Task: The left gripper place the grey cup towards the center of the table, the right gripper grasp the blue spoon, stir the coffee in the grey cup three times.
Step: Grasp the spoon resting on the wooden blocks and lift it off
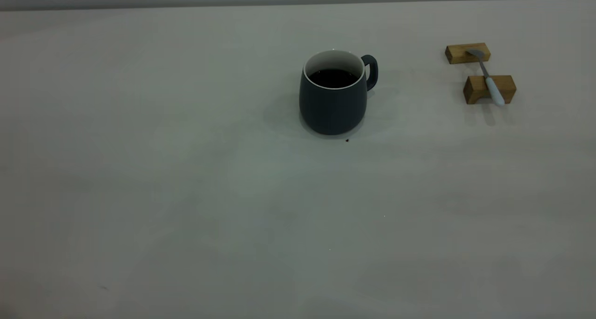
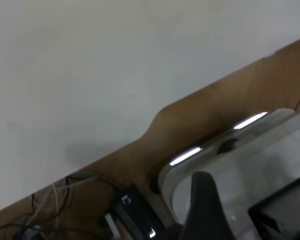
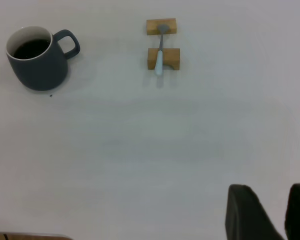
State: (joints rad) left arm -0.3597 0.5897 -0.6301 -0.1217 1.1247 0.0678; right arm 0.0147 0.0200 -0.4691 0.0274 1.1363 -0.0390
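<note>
Rounded slate-grey cup [image 1: 332,100] with black coffee [image 1: 333,78] mid off-white surface [image 1: 186,193]. Pale-blue-handled spoon [image 1: 488,78] across two wooden blocks [image 1: 489,89]. Right tool [image 3: 270,212] partly open. Left tool [image 2: 207,210]: wide open.

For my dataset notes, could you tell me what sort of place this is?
Probably a lab test bench rather than a kitchen: a bare off-white table holds only the grey cup of coffee and the blue spoon propped on wooden blocks.

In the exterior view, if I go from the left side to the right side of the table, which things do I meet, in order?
Bare table → grey cup holding coffee → tiny dark speck → two wooden blocks with the blue spoon lying across them.
</note>
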